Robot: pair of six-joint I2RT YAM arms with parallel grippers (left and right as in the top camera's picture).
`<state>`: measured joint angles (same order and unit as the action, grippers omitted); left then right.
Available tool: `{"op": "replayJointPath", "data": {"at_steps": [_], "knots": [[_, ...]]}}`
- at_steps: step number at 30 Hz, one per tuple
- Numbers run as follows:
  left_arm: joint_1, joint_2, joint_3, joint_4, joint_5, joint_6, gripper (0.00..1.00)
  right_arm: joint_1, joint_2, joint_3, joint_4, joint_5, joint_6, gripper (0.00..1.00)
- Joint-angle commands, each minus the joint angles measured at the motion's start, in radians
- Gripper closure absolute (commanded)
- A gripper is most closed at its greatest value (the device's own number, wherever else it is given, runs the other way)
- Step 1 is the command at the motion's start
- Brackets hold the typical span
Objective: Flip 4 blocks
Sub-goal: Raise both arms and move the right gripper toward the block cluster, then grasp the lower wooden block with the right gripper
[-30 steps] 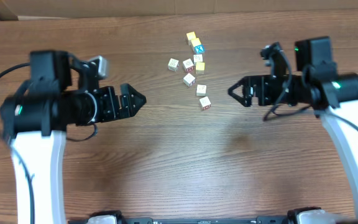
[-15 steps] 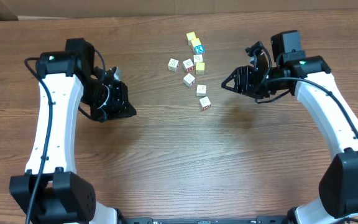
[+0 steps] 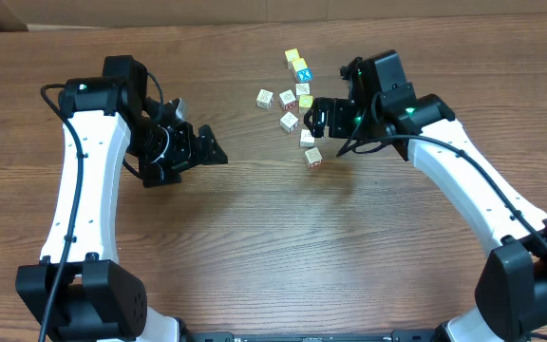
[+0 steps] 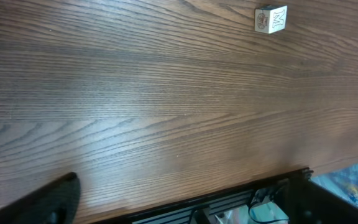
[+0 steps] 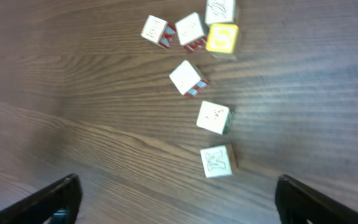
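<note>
Several small cream blocks [image 3: 290, 122] lie in a loose cluster at the table's far middle; one shows a blue face [image 3: 303, 75]. My right gripper [image 3: 315, 115] hovers open over the cluster's right side, holding nothing. In the right wrist view a block marked M [image 5: 216, 162] lies closest between the fingers [image 5: 59, 200], with more blocks [image 5: 214, 117] [image 5: 187, 78] in a line beyond it. My left gripper [image 3: 207, 148] stands open and empty left of the cluster. Its wrist view shows both fingers [image 4: 51, 202] and the M block [image 4: 271, 18] far off.
Yellow-topped cubes [image 3: 292, 56] [image 3: 306, 101] sit among the cream ones; one [image 5: 222, 38] shows in the right wrist view. The wooden table [image 3: 254, 247] stretches bare toward the front. Its front edge [image 4: 229, 193] shows in the left wrist view.
The right gripper has swung left from beside the cluster to over it. The left gripper, shut half a second ago, stands open again and has shifted a little toward the blocks.
</note>
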<state>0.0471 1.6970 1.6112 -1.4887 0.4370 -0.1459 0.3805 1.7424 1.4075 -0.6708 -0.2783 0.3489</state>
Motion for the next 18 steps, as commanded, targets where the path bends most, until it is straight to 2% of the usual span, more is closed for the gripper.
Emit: {"op": "replayJointPath", "data": {"at_steps": [1, 4, 15, 18], "knots": [[-0.005, 0.003, 0.020, 0.006, -0.003, 0.012, 0.00, 0.006, 0.017, 0.019, 0.017, 0.045, -0.024, 0.09], [-0.005, 0.003, 0.020, 0.023, -0.002, 0.011, 0.00, 0.012, 0.052, 0.019, 0.027, 0.061, -0.024, 0.14], [-0.005, 0.003, 0.020, 0.035, -0.003, 0.012, 0.00, 0.066, 0.208, 0.019, 0.088, 0.062, -0.042, 0.16], [-0.005, 0.003, 0.020, 0.035, -0.003, 0.012, 0.00, 0.085, 0.262, 0.019, 0.099, 0.113, -0.042, 0.16]]}}
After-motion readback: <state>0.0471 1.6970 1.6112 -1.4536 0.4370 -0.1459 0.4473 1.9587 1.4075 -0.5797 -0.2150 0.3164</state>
